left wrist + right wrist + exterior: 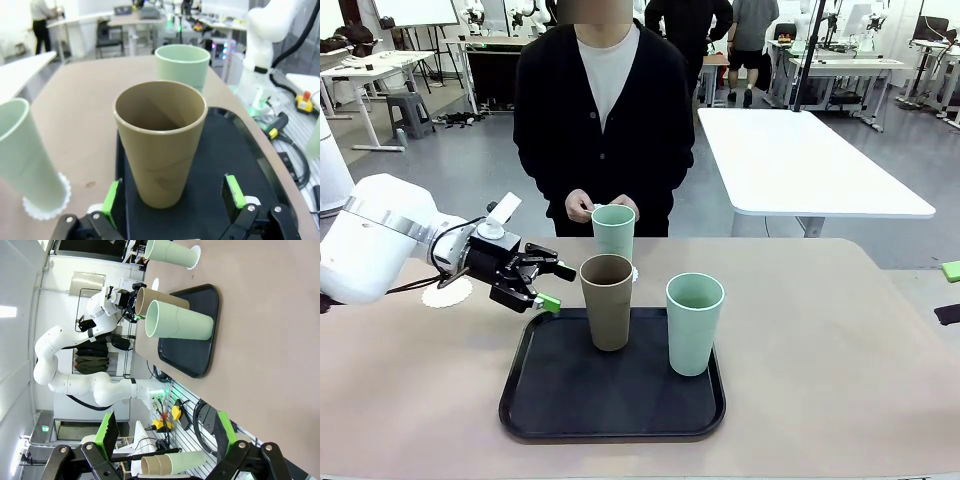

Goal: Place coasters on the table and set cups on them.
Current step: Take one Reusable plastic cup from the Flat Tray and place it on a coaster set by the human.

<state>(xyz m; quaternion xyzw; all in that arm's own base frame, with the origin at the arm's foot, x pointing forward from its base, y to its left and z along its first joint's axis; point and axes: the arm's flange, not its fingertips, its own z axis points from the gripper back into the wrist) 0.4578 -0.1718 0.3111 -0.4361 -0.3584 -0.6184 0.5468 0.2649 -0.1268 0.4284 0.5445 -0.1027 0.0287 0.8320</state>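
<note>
A light brown cup (607,300) and a mint green cup (694,322) stand upright on the black tray (550,400). Beyond the tray, a second mint cup (613,230) stands on a white coaster (634,272) on the beige table (820,350), with the person's hands (582,206) behind it. Another coaster (447,292) lies bare at the left, partly behind my left arm. My left gripper (558,285) is open, just left of the brown cup (160,145), which stands right ahead of the green pads (233,191). My right gripper (165,430) is open and holds nothing, far right of the tray (200,340).
The person stands at the table's far edge. A white table (800,160) is behind on the right. The beige top right of the tray is bare up to my right gripper (950,292) at the picture's edge.
</note>
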